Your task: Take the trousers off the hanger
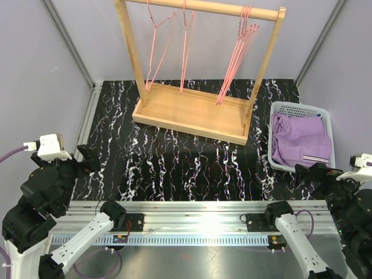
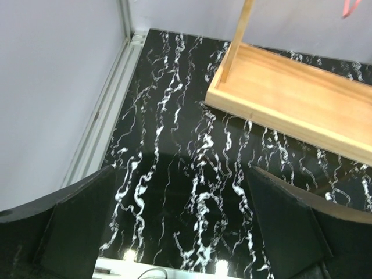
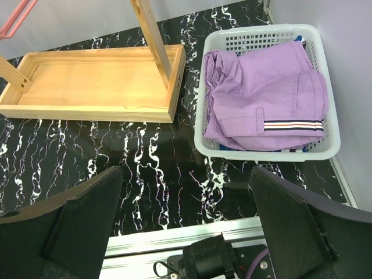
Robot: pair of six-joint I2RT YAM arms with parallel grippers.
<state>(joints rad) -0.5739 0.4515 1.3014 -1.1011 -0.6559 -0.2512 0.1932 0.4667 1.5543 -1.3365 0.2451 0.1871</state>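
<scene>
The lilac trousers (image 1: 299,139) lie crumpled in a white basket (image 1: 279,107) at the right of the table, with a striped band showing (image 3: 293,125). A sliver of blue cloth (image 3: 232,147) peeks out beneath them. Several pink hangers (image 1: 235,55) hang bare on the wooden rack (image 1: 192,113). My left gripper (image 1: 87,156) hovers open high at the left, nothing between its fingers (image 2: 75,226). Just in front of the basket my right gripper (image 1: 308,172) is also open and holds nothing, its fingers (image 3: 296,226) spread wide.
The rack's wooden tray base (image 3: 93,81) sits mid-table, its upright posts (image 1: 131,46) rising at either end. Grey walls close in left and right. A metal rail (image 1: 192,212) runs along the near edge with the arm bases on it.
</scene>
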